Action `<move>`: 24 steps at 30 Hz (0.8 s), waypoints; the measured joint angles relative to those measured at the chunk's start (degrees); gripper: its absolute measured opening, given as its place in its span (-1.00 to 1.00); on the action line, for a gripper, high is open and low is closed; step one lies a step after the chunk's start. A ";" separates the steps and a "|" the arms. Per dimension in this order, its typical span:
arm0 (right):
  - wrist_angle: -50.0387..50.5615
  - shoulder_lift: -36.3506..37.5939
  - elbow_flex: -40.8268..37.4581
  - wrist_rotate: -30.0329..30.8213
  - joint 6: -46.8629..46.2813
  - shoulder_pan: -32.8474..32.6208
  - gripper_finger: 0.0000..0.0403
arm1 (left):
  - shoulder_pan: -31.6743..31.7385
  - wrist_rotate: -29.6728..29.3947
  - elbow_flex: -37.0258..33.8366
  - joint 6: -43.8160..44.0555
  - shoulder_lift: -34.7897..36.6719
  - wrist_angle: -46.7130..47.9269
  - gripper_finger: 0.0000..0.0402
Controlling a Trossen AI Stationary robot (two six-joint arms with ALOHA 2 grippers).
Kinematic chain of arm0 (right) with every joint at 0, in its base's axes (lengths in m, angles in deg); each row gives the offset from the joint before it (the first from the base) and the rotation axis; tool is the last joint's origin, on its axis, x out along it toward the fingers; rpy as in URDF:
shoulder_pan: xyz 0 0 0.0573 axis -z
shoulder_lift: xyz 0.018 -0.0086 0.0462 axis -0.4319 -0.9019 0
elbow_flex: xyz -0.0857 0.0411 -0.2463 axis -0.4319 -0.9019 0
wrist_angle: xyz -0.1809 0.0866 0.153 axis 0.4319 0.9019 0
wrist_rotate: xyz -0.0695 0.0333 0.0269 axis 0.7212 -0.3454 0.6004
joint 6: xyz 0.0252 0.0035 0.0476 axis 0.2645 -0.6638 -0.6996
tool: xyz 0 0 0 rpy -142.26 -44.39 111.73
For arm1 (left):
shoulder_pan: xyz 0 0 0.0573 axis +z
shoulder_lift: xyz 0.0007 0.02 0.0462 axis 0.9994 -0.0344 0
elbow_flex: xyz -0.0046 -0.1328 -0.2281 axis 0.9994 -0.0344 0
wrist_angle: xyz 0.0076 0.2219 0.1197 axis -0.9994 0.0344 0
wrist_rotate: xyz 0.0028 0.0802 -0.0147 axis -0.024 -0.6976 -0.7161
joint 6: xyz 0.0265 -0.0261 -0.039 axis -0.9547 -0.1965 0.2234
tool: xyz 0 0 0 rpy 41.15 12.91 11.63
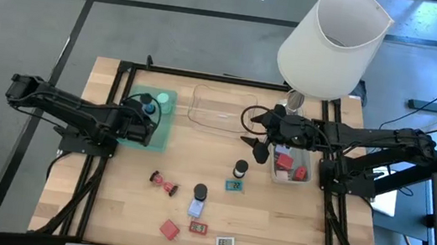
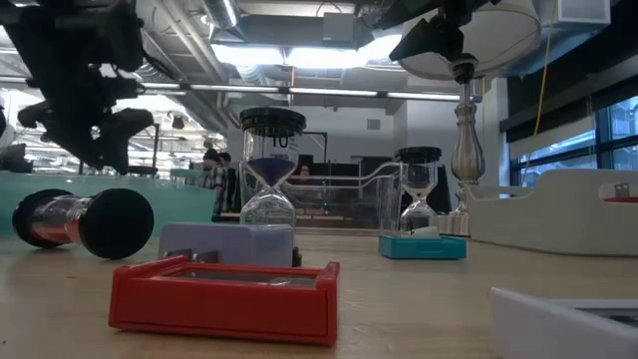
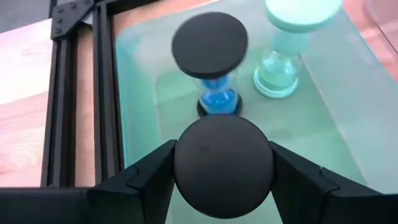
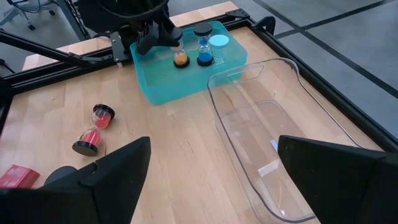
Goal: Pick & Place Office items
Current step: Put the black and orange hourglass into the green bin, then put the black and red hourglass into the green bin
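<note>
In the green tray (image 4: pixel 186 68) at the table's left rear stand a blue sand timer (image 4: pixel 203 48) and a pale green one (image 4: pixel 219 45), and there the left gripper (image 3: pixel 222 167) is poised over the black cap of an orange timer (image 4: pixel 180 57) set upright on the tray's floor. The clear tray (image 4: pixel 273 124) beside it looks almost bare, while the grey tray (image 1: pixel 291 168) on the right holds red blocks. The right gripper (image 1: pixel 259 149) hangs spread wide and holding nothing between those two trays, with a fallen red timer (image 1: pixel 164 183), two upright black-capped timers (image 1: pixel 200 192), a red block (image 1: pixel 169 229) and small flat cards (image 1: pixel 225 242) loose on the wood toward the front.
</note>
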 joint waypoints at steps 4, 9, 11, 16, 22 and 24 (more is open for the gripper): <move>0.01 0.00 0.00 0.00 0.00 0.00 0.76 | 0.00 -1.14 -0.48 0.95 0.02 -0.10 0.10; 0.02 0.00 0.00 0.02 -0.24 0.00 0.76 | 0.00 -1.92 -0.55 0.96 -0.02 -0.16 0.17; 0.02 0.00 0.00 0.02 -0.26 0.00 0.76 | 0.00 -2.10 -0.51 0.89 -0.02 -0.12 0.21; 0.02 0.00 0.00 0.02 -0.47 0.00 0.76 | 0.00 -2.26 2.19 -3.07 -0.02 0.11 0.29; 0.01 0.00 0.00 0.00 -0.50 0.00 0.76 | 0.01 -2.34 8.01 -10.57 -0.02 0.15 0.31; 0.02 0.00 0.00 0.00 -0.50 0.00 0.76 | 0.00 -2.01 10.23 -13.53 -0.02 0.12 0.32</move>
